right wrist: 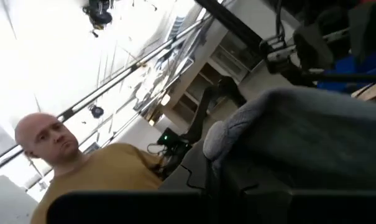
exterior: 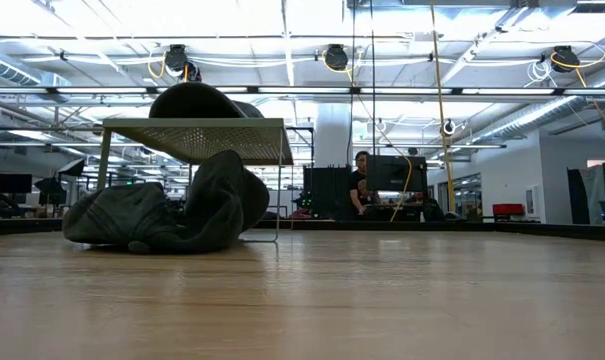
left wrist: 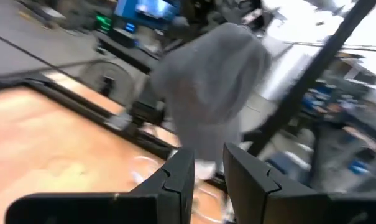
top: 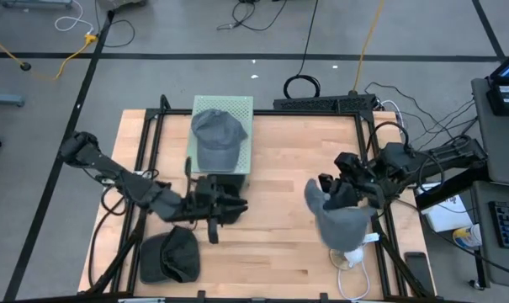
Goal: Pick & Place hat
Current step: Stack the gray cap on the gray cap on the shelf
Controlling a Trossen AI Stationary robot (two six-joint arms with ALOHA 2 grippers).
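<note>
A grey hat lies on top of the pale green perforated stand at the table's far middle. A dark hat rests crumpled on the wood at the near left, and it also shows in the low view as the dark hat in front of the stand. My left gripper hovers level near the stand's front. Its fingers are open with nothing between them. My right gripper at the right side is shut on a second grey hat, which is also seen as the grey hat. My right gripper holds the second grey hat by its upper part beside the curved brim. The cloth drapes over the fingers and hides the place of contact. The hat hangs below the gripper, slack and lifted off the wood.
Black frame rails run along the table's left and right sides. Cables and a white item lie at the near right corner, with a phone beside them. A person stands beyond the table. Bare wood lies between the two arms.
</note>
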